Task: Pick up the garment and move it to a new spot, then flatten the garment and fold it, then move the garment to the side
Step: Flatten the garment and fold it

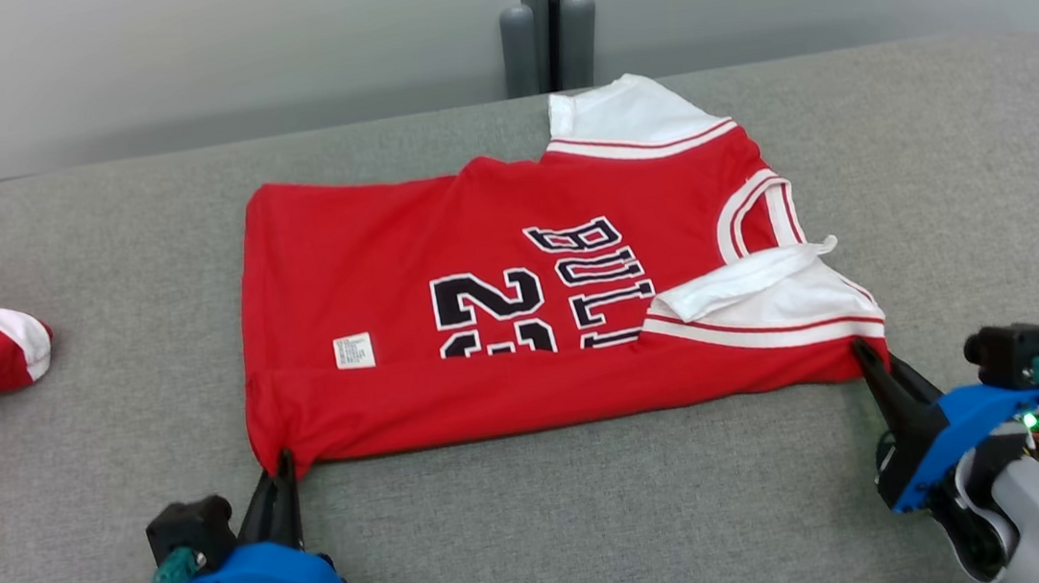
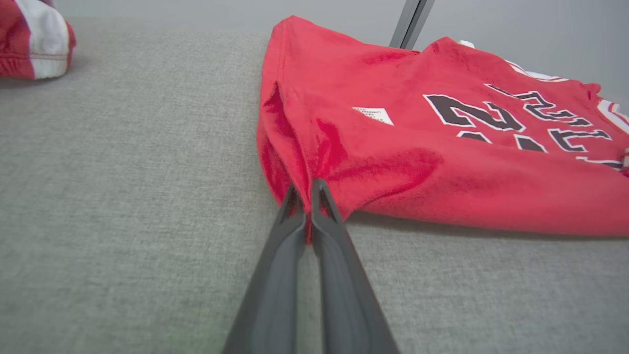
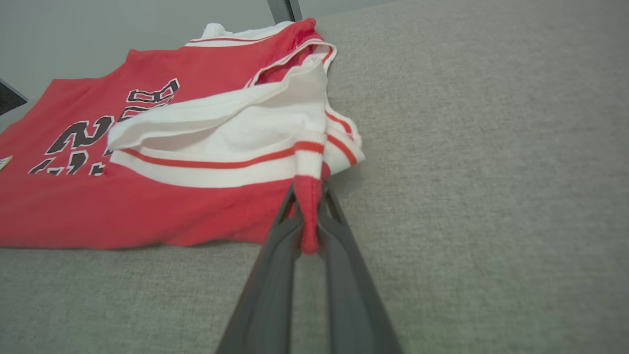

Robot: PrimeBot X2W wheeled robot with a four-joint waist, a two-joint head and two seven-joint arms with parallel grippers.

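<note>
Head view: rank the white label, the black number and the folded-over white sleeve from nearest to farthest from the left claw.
1. White label, on the jersey just up-right of the left claw.
2. Black number, farther right, at the centre.
3. Folded-over white sleeve, far right, by the right claw.

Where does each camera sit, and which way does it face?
Head view: on the head, facing forward and down at the red jersey on the table; left gripper lower left, right gripper lower right.
Left wrist view: on that wrist, along the left gripper pinching the hem corner.
Right wrist view: on that wrist, along the right gripper pinching the sleeve-end corner.
Both wrist views share the black number.
</note>
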